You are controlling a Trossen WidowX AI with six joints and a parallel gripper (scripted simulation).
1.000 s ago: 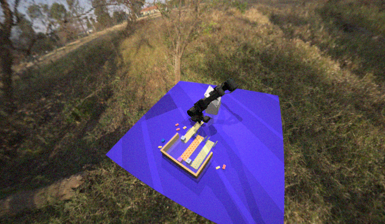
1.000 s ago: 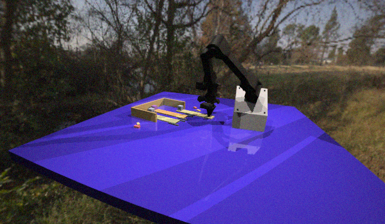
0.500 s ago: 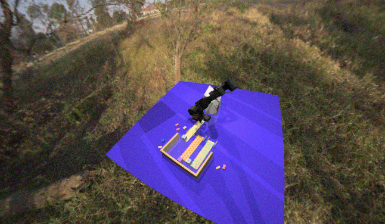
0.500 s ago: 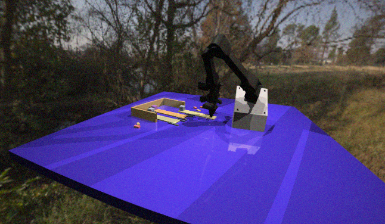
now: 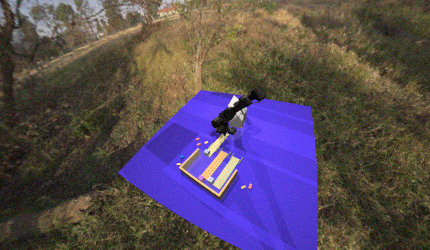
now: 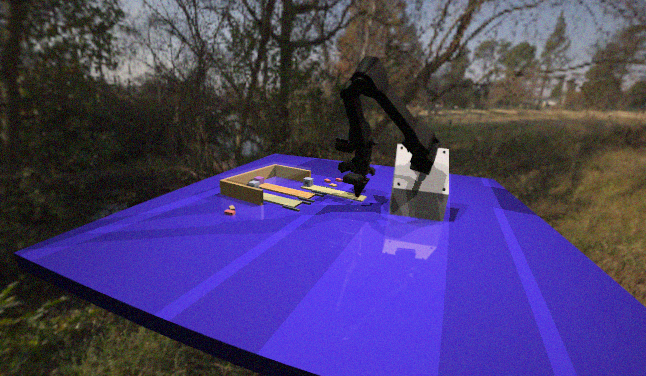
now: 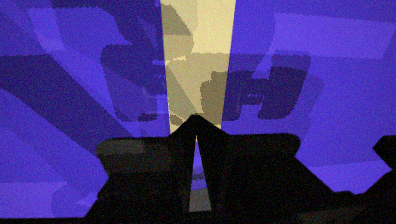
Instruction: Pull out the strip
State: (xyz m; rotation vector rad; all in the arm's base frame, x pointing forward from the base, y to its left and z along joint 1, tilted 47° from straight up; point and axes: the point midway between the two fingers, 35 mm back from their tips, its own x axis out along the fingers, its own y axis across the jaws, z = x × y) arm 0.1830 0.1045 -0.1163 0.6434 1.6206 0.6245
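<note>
A pale yellow strip (image 5: 216, 146) (image 6: 334, 191) (image 7: 212, 30) lies partly out of the tray's open side, towards the arm's base. My gripper (image 5: 225, 133) (image 6: 360, 194) (image 7: 195, 119) is shut, its tips low at the strip's near end. A whitish cube (image 5: 206, 151) (image 6: 308, 182) stands at that strip's far end; whether fully on it I cannot tell. A second whitish cube (image 5: 210, 179) (image 6: 254, 184) and a purple cube (image 5: 200, 177) (image 6: 259, 178) are near the tray's far wall, beside an orange-dotted strip (image 5: 215, 165) (image 6: 288, 190) and a dotted pale strip (image 5: 227, 171) (image 6: 281, 200). The cubes' labels are unreadable.
A wooden tray wall (image 5: 192, 177) (image 6: 241, 192) surrounds three sides. Thin grey rails (image 5: 240, 161) flank the strips. Small red and tan blocks (image 5: 198, 139) (image 5: 250, 186) (image 6: 229, 212) and a blue disc (image 5: 182, 156) lie outside. The white base (image 6: 420, 180) stands behind the gripper.
</note>
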